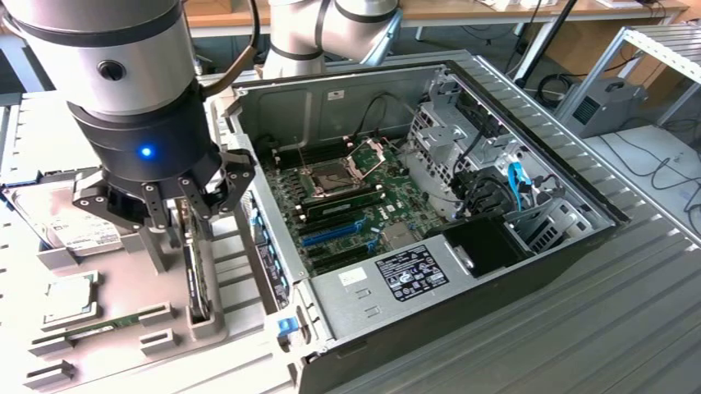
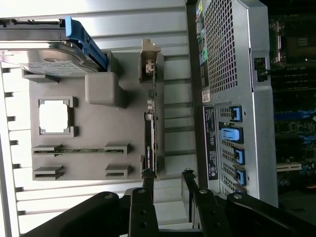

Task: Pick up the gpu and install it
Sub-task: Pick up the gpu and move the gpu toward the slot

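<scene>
The gpu (image 1: pixel 199 275) stands on its long edge in a slot of the grey parts fixture (image 1: pixel 121 361), a thin dark card beside the open computer case (image 1: pixel 438 189). In the wrist view the gpu (image 2: pixel 150 131) runs away from me, its grey metal bracket at the far end. My gripper (image 1: pixel 182 210) hangs just above the card's upper end, open and holding nothing. In the wrist view, the gripper (image 2: pixel 168 179) has its two dark fingers apart, and one finger (image 2: pixel 147 183) lines up over the card's near end.
On the fixture lie a silver hard drive (image 1: pixel 79 228), a square processor (image 1: pixel 71 299) and a narrow memory stick (image 1: pixel 101 331). Inside the case, the motherboard (image 1: pixel 362 193) shows blue expansion slots (image 1: pixel 332 233). A second arm's base (image 1: pixel 328 29) stands behind the case.
</scene>
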Robot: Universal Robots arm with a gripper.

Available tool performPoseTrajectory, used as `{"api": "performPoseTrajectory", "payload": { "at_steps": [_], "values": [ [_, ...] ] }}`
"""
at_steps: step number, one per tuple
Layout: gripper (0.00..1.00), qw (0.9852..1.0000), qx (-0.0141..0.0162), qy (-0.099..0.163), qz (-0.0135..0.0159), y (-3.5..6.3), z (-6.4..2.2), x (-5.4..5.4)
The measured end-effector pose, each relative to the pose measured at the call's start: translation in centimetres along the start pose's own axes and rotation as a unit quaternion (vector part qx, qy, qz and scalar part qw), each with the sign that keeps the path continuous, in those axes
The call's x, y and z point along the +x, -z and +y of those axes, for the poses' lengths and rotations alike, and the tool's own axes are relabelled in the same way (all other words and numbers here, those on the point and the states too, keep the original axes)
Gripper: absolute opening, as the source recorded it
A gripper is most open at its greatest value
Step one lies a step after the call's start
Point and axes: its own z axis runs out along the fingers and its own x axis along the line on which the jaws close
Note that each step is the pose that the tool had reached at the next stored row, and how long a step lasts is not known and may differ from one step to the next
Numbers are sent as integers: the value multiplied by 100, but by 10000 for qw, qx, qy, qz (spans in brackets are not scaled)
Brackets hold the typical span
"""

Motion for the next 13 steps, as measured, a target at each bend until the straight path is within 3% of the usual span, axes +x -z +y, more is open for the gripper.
{"api": "performPoseTrajectory", "payload": {
  "at_steps": [13],
  "values": [
    [36, 10000, 0, 0, 0, -68, -2, 5]
  ]
}}
